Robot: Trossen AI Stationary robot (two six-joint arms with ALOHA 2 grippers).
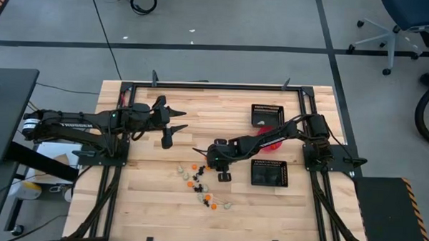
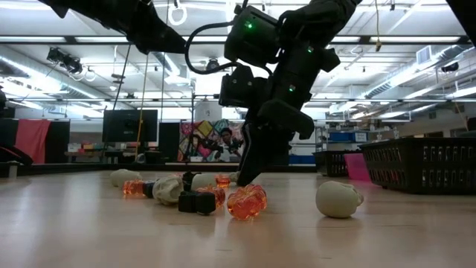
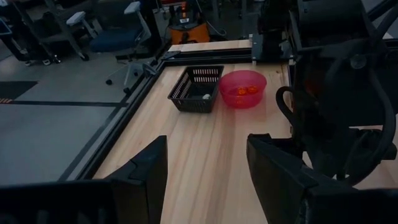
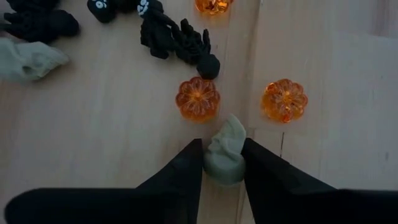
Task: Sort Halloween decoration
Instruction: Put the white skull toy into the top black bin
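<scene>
I am closing the right gripper [image 4: 222, 163] around a cream skull [image 4: 225, 152] at the pile's twelve o'clock edge, beside an orange pumpkin [image 4: 198, 98], to lift it for sorting, while the left gripper [image 1: 173, 123] is waiting spread at ten o'clock.

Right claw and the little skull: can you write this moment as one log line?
right claw: closing around cream skull | orange pumpkins beside it | left claw: open, waiting above table | skull not lifted yet
</scene>
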